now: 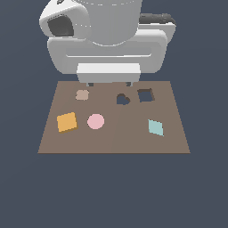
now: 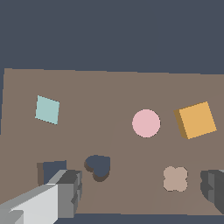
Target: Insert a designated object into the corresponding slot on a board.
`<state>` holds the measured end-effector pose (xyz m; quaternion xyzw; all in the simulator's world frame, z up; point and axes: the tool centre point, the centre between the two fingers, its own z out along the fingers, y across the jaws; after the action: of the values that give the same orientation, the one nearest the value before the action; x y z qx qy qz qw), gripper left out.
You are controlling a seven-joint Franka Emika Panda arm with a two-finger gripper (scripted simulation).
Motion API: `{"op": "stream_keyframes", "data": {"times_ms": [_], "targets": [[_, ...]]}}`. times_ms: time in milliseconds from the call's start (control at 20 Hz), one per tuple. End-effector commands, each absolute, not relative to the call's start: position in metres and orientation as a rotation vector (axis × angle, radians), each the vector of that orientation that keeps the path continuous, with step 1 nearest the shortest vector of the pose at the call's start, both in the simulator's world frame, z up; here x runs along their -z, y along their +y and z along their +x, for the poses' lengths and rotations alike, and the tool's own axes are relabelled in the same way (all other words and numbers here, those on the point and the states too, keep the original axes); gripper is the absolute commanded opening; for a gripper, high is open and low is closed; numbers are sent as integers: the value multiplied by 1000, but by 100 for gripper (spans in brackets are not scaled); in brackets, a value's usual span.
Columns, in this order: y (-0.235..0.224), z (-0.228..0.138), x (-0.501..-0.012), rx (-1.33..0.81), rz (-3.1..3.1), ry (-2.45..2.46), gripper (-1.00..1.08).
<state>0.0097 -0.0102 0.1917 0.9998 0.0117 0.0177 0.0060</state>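
The orange square tile (image 1: 67, 121) lies flat on the brown board (image 1: 116, 140), toward the exterior view's left, beside a pink disc (image 1: 95, 121). The dark square slot (image 1: 145, 95) is at the board's far right. My gripper (image 1: 110, 83) hangs over the board's far edge, open and empty, apart from the tile. In the wrist view the tile (image 2: 197, 120), the slot (image 2: 52, 171) and the board (image 2: 109, 92) show, with my gripper (image 2: 140, 192) spread wide; one fingertip (image 2: 68, 190) partly covers the slot's corner.
A dark heart-shaped hole (image 1: 123, 99) is beside the slot. A tan piece (image 1: 82, 95) lies at the far left and a teal diamond tile (image 1: 155, 127) at the right. The arm's white body (image 1: 107, 40) looms behind the board.
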Motion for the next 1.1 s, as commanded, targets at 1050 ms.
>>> {"op": "stream_keyframes", "data": {"times_ms": [1050], "targets": [[-92,22,-117,-27,3124,278,100]]}}
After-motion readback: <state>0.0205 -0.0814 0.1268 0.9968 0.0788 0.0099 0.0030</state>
